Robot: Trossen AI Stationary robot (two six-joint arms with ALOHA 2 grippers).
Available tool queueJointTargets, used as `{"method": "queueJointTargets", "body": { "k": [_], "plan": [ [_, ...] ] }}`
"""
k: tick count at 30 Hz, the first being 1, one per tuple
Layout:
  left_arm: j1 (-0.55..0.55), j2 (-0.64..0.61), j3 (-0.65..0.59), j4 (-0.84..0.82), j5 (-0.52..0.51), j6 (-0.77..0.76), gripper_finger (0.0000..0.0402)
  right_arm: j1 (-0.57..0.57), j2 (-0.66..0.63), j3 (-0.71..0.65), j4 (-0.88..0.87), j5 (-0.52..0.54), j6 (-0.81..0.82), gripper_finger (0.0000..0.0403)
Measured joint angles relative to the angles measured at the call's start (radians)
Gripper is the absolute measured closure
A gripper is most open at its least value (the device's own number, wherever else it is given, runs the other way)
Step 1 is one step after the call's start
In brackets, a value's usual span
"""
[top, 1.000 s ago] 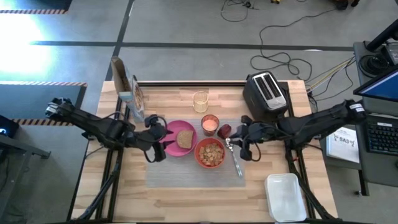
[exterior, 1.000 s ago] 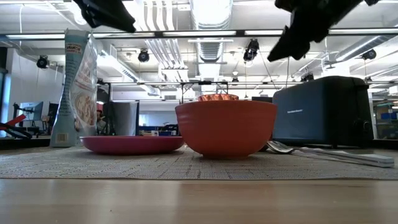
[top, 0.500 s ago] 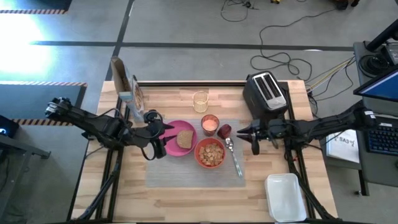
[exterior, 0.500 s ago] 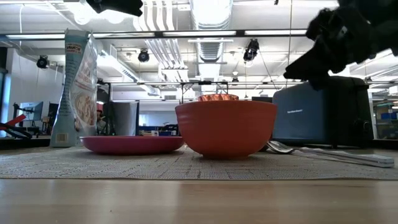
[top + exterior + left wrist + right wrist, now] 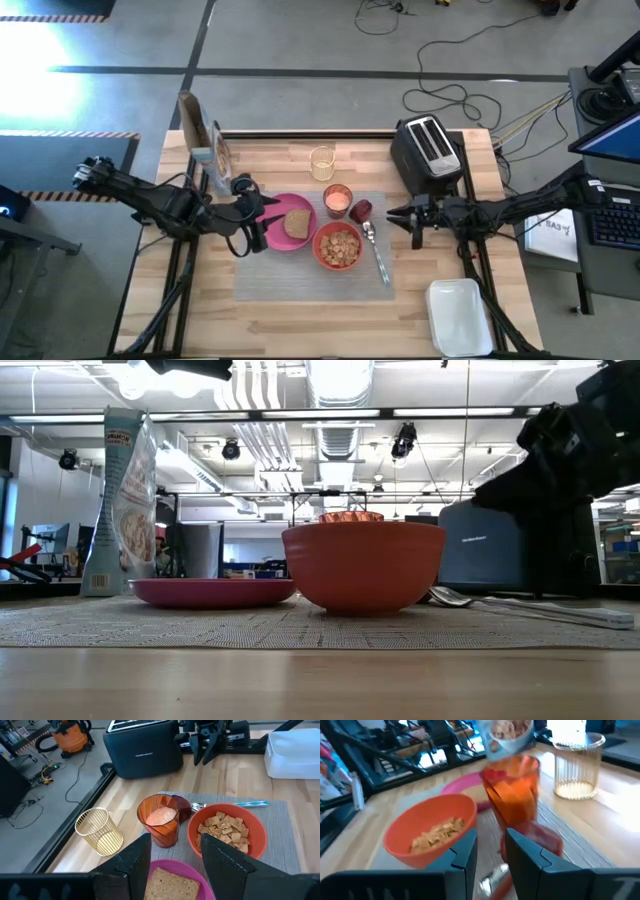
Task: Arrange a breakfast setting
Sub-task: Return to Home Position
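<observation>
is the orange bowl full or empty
Partly full: the red-orange bowl holds a layer of cereal squares, lying below its rim in the left wrist view.

I see a short line of white lettering on the side of the black two-slot toaster [image 5: 143,750], too small for me to read. The tall printed cereal bag [image 5: 122,500] carries print as well, and I cannot read that either.

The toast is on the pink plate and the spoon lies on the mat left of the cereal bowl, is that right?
No: the high view shows the spoon right of the bowl, on the mat. The toast is on the pink plate.
</observation>
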Motion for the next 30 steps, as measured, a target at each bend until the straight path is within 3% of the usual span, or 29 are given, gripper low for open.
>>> {"method": "queueJointTargets", "body": {
  "k": [11, 30],
  "plan": [
    [0.000, 0.000, 0.000, 0.001, 0.001, 0.000, 0.0246, 0.000, 0.001, -0.001, -0.032, 0.167, 0.056, 0.0314],
    [0.001, -0.008, -0.004, 0.002, 0.009, 0.000, 0.0246, 0.000, 0.002, -0.001, -0.032, 0.173, 0.042, 0.0316]
  ]
}}
